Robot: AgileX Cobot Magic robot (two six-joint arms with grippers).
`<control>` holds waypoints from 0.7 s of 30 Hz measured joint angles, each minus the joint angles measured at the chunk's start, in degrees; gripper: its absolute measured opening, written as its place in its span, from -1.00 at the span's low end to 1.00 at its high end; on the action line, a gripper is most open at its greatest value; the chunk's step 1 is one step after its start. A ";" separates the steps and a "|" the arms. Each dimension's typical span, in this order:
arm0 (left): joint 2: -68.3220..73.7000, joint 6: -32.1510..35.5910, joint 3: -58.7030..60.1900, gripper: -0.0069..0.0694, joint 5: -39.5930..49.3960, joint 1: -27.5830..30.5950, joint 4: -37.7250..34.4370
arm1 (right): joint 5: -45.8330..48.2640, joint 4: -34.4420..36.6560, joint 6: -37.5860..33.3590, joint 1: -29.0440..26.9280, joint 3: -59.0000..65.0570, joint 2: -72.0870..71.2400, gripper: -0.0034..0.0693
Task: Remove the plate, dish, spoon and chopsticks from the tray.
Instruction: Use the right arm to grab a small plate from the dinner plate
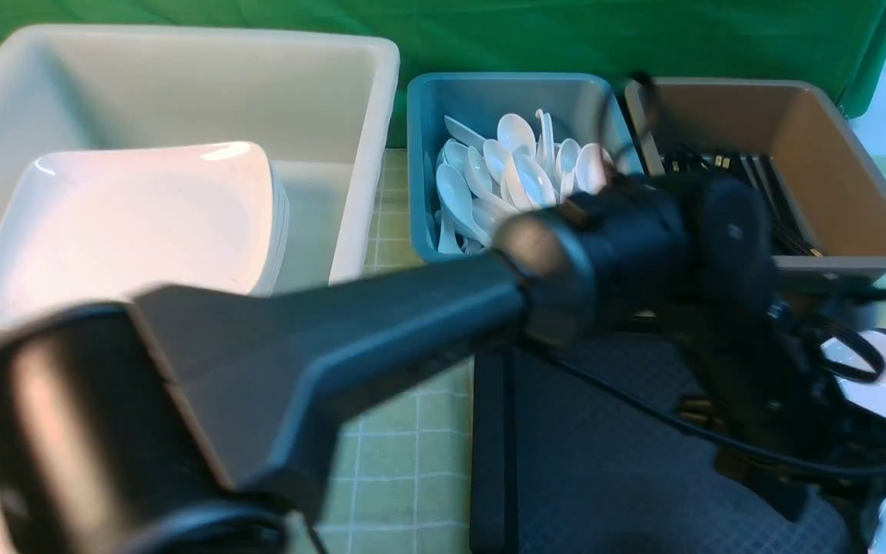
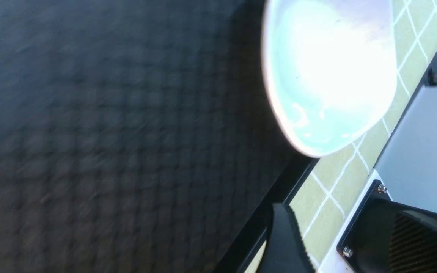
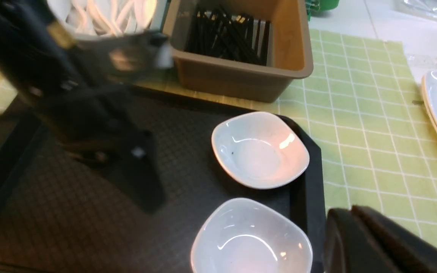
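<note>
Tray [image 3: 70, 227] carries two small white dishes at its right end: one dish [image 3: 260, 149] toward the brown bin [image 3: 241, 76], the other dish [image 3: 250, 240] beside the closed, empty right gripper [image 3: 349, 220]. Left gripper [image 1: 774, 462] is part open.

Left arm [image 1: 335, 338] matte black, a broad flat tapering link between rounded cylindrical joint housings, thin black cable [image 1: 643, 405] trailing off it, brass-coloured patch [image 3: 61, 34] near the wrist; wrist hardware: black carbon-weave plate [image 2: 412, 235] with two silver screws [image 2: 382, 188], plain grey panel [image 2: 423, 151], serrated black finger [image 2: 285, 242].
</note>
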 joint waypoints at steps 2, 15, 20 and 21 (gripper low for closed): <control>1.25 0.00 -2.35 0.10 1.52 -0.16 0.02 | 0.07 0.00 0.35 0.00 0.00 0.04 -0.91; -7.82 -0.84 -13.17 -0.79 10.25 4.22 14.23 | 0.41 0.93 -0.17 0.00 5.66 19.06 -0.90; -20.37 -0.11 -1.84 -0.83 10.37 9.97 14.23 | -3.11 1.12 -2.50 0.00 5.66 32.80 -0.72; -24.28 0.48 2.93 -0.83 10.51 12.35 14.30 | -4.81 1.29 -2.72 0.00 5.66 36.49 -0.60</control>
